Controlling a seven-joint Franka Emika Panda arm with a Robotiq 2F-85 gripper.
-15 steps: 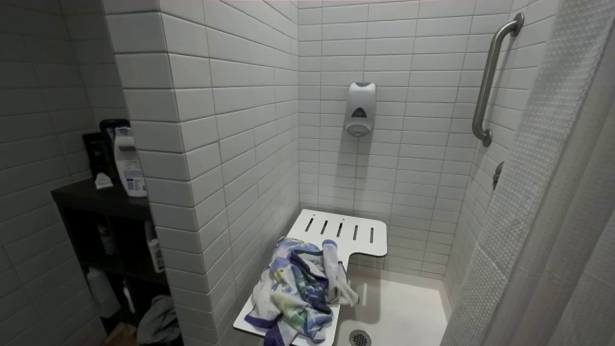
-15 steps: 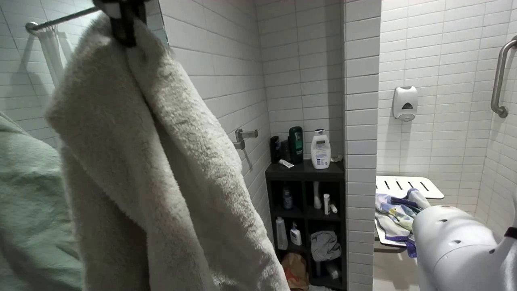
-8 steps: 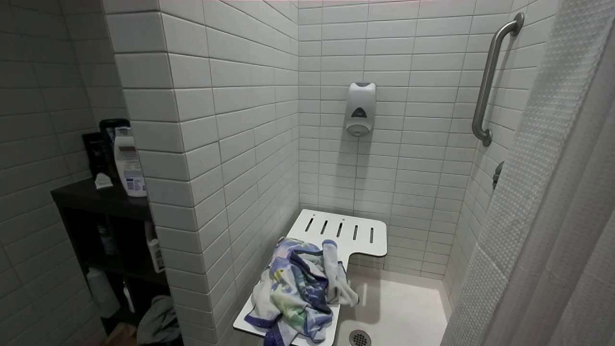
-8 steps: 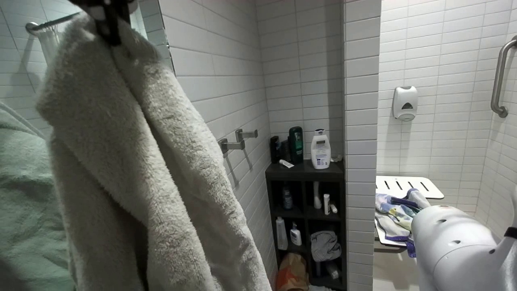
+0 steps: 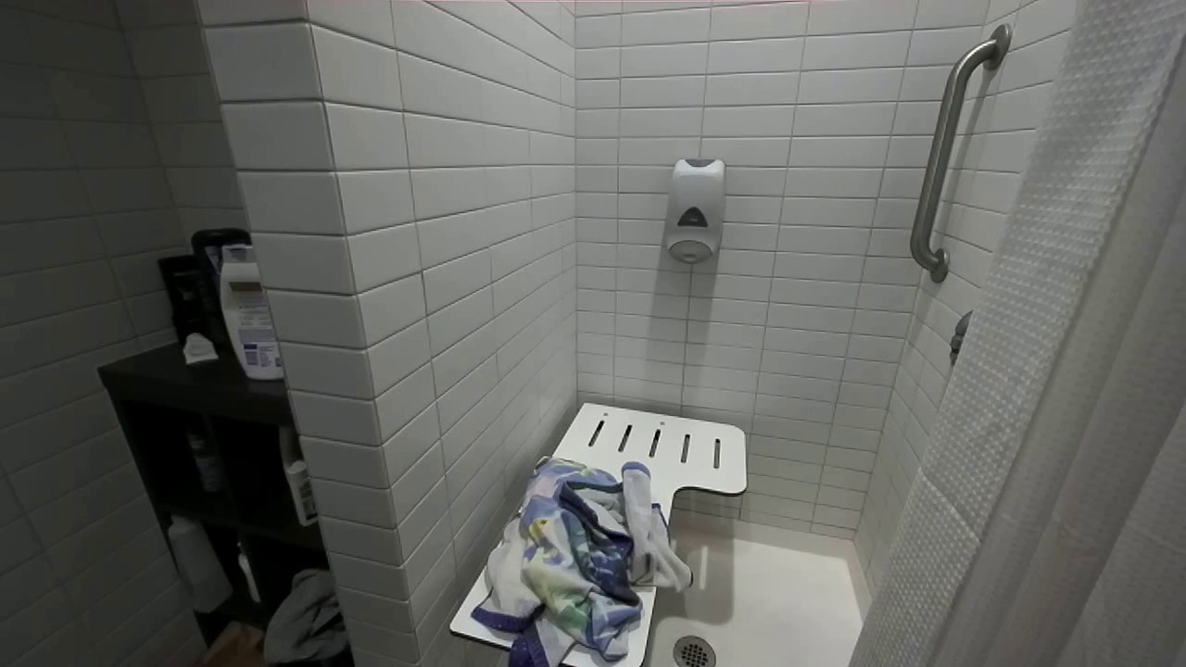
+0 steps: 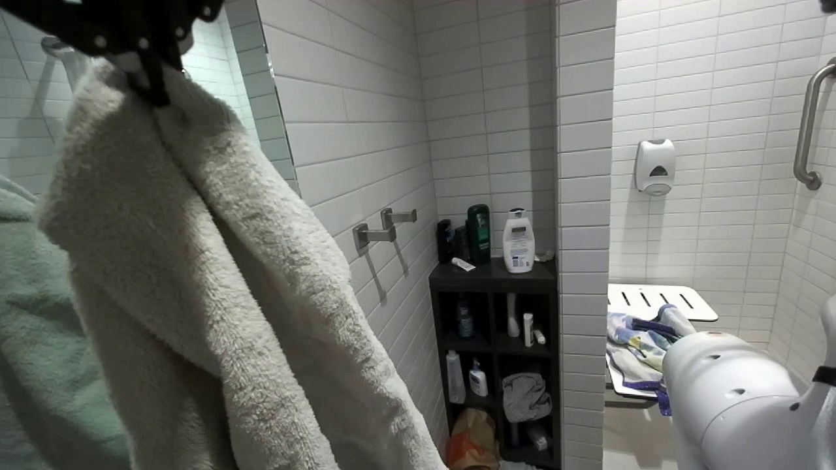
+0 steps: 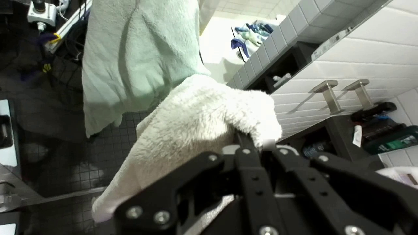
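Note:
My gripper is shut on a thick white plush towel, which hangs down in long folds at the left of an exterior view. In the wrist view the black fingers of the gripper pinch the towel near its upper end; the fleece hides the fingertips in part. Two square metal wall hooks, the nearer hook and the farther hook, stick out to the right of the towel, apart from it. Both also show right of the gripper in the wrist view, as the nearer hook and farther hook.
A mirror edges the tiled wall; a greenish cloth looks like the towel's reflection. A dark shelf bears bottles. Beyond the tiled pillar, a colourful cloth lies on the shower bench. The white arm stands at right.
My gripper and the towel have shifted left and somewhat down in an exterior view. The nearer hook, partly covered by the towel a second ago, now shows fully. The grip stays shut.

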